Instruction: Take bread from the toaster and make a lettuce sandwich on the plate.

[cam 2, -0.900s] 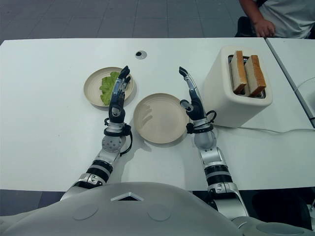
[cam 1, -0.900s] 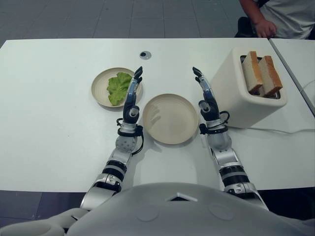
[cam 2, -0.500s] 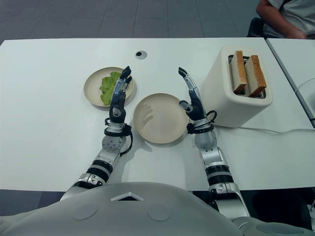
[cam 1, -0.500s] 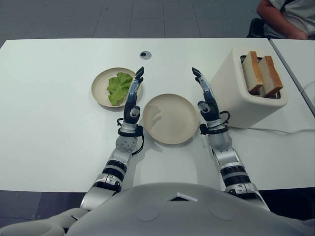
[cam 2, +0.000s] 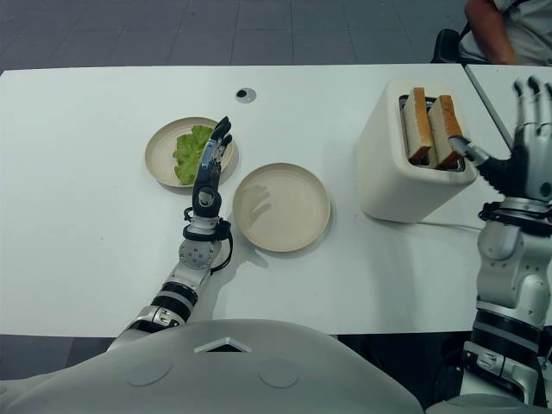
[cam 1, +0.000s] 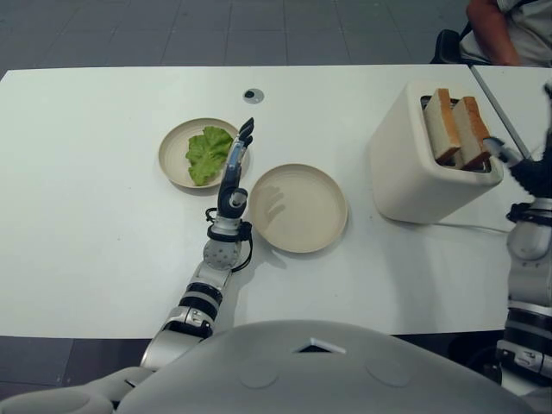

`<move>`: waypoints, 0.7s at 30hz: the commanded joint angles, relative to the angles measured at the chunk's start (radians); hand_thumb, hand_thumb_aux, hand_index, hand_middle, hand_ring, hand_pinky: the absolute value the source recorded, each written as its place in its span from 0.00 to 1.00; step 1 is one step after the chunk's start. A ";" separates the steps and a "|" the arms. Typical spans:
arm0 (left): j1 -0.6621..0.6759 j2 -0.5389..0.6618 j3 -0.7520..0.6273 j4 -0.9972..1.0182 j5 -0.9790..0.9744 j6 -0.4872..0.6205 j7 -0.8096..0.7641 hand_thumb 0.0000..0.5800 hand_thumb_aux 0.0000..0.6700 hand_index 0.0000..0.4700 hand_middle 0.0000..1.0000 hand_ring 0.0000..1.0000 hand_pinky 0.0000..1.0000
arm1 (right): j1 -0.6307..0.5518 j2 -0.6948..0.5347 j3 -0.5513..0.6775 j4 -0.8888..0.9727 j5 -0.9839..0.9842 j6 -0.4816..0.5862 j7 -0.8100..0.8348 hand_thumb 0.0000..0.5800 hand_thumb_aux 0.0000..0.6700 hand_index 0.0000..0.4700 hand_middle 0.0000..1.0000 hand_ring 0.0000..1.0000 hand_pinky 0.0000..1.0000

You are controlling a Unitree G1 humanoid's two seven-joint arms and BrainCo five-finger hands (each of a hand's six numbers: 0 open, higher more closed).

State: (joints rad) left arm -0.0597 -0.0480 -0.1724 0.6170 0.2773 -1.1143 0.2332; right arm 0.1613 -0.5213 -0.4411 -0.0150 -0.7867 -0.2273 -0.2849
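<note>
The right robot hand, spread wide and empty, hangs at the 3 o'clock side of the toaster. Its two upright bread slices stand at the hand's 9 o'clock, seemingly untouched, long edges running 12-to-6.

Bright, even light on the table (soft shadow under the plate).

Robot arms and hands.
Left robot hand, right robot hand: dark fingers with blue accents; silver forearms banded black; black wrist cables.
</note>
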 commanded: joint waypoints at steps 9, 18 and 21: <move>0.062 -0.024 -0.014 -0.003 0.012 0.024 0.003 0.00 0.00 0.00 0.00 0.00 0.00 | 0.031 -0.037 0.098 -0.068 0.034 0.051 -0.007 1.00 1.00 1.00 1.00 1.00 1.00; 0.061 -0.020 -0.002 -0.021 0.017 0.027 0.018 0.00 0.00 0.00 0.00 0.00 0.00 | -0.071 0.062 0.011 -0.432 0.178 -0.225 -0.320 1.00 1.00 1.00 1.00 1.00 1.00; 0.053 -0.019 0.010 -0.017 0.024 0.026 0.037 0.00 0.00 0.00 0.00 0.00 0.00 | -0.077 0.144 0.393 -0.382 0.321 -0.321 -0.118 1.00 1.00 1.00 1.00 1.00 1.00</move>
State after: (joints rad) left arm -0.0357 -0.0481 -0.1738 0.5718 0.2845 -1.0994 0.2559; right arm 0.0776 -0.4341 -0.2982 -0.4548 -0.5698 -0.4981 -0.5530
